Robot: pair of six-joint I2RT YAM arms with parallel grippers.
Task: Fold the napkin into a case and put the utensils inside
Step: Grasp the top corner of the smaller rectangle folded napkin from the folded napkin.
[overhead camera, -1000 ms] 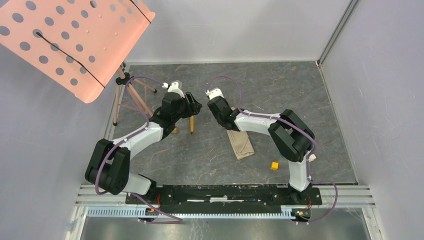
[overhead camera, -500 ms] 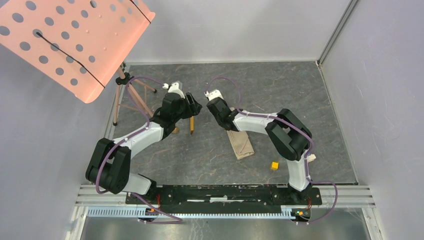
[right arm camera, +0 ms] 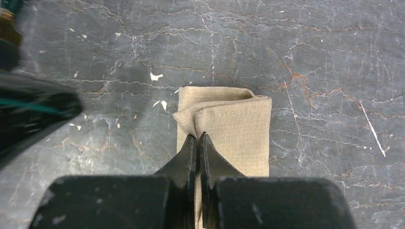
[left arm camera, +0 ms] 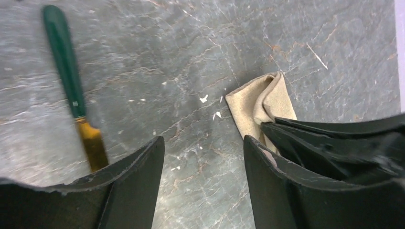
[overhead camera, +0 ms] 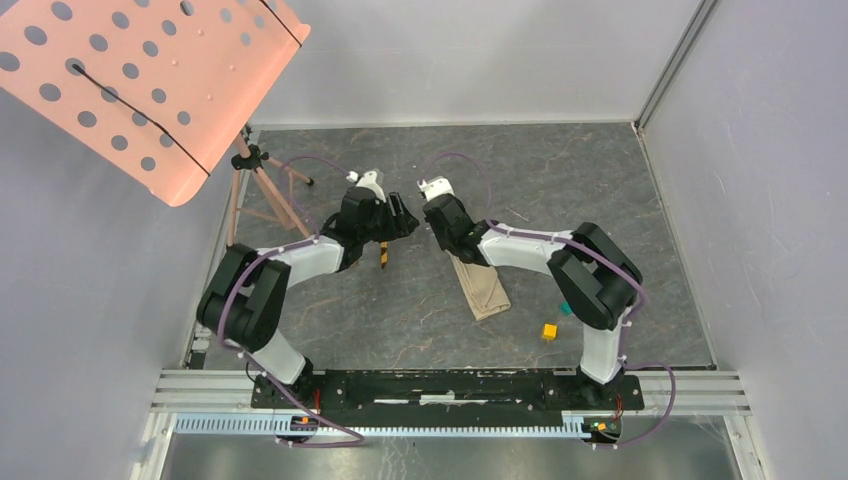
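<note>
The folded beige cloth napkin lies on the grey marbled desk, its far edge's upper layer pinched in the closed jaws of the right gripper, while the left gripper holds its jaws open over the gap between napkin and teal-handled gold knife.

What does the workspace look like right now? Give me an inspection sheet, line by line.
Surface: dark grey marbled tabletop, pale scuffs.
Job's things: folded beige cloth napkin lies as a narrow strip; gold knife with a teal-green handle lies on the table outside it; spoon not seen.
Clutter: small yellow cube and small teal cube by the right arm.
Grippers: left gripper open, empty, between knife and napkin; right gripper shut on the napkin's end fold.
Cables: purple cables loop along both arms.
Surroundings: pink perforated panel on a tripod at far left; grey walls.
</note>
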